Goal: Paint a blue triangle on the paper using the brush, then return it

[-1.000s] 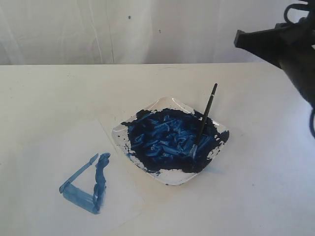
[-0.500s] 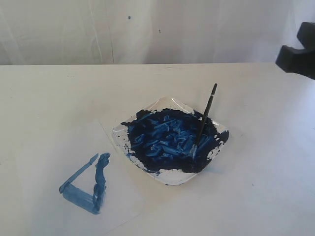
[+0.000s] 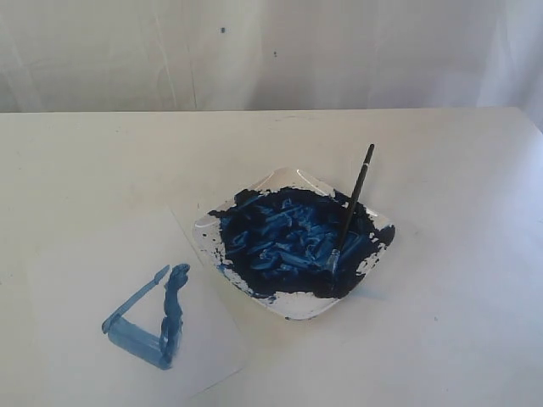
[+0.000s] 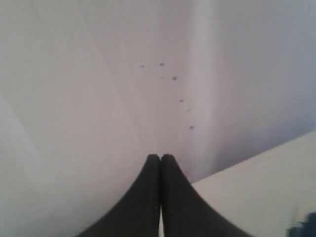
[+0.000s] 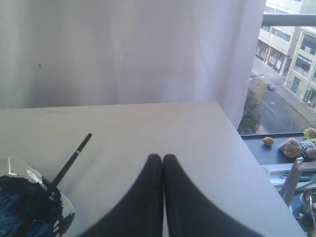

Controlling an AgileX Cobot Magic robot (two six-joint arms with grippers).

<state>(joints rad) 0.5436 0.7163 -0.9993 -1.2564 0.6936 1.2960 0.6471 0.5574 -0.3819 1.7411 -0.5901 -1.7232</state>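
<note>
1. the right arm no longer shows in the exterior view. a second earlier it looms dark over the far right corner of the table (image 3: pixel 458 170), and half a second earlier only its tip shows at the edge.
2. the right gripper (image 5: pixel 163 158) now hangs clear of the work, its two black jaws pressed together with nothing between them, looking back across the table toward the dish (image 3: pixel 293 309).
3. the left gripper (image 4: pixel 160 159) is likewise pressed together and empty, facing a white curtain (image 4: pixel 98 74) off to the side.
4. the brush (image 3: pixel 352 208) has not stirred across the three exterior pictures. it lies in the dish on the right side, bristles down in the dark blue paint (image 3: pixel 280 242), black handle leaning up and out over the far rim.
5. the blue triangle (image 3: pixel 172 314) sits finished on the paper (image 3: pixel 93 280), a rough streaky outline near the sheet's middle, well apart from the dish and unchanged.
6. taken together, the scene reads as a job done: the shape is painted, the brush is back where it belongs, and the arm's retreat looks like the closing move, not a pause before another stroke.
</note>
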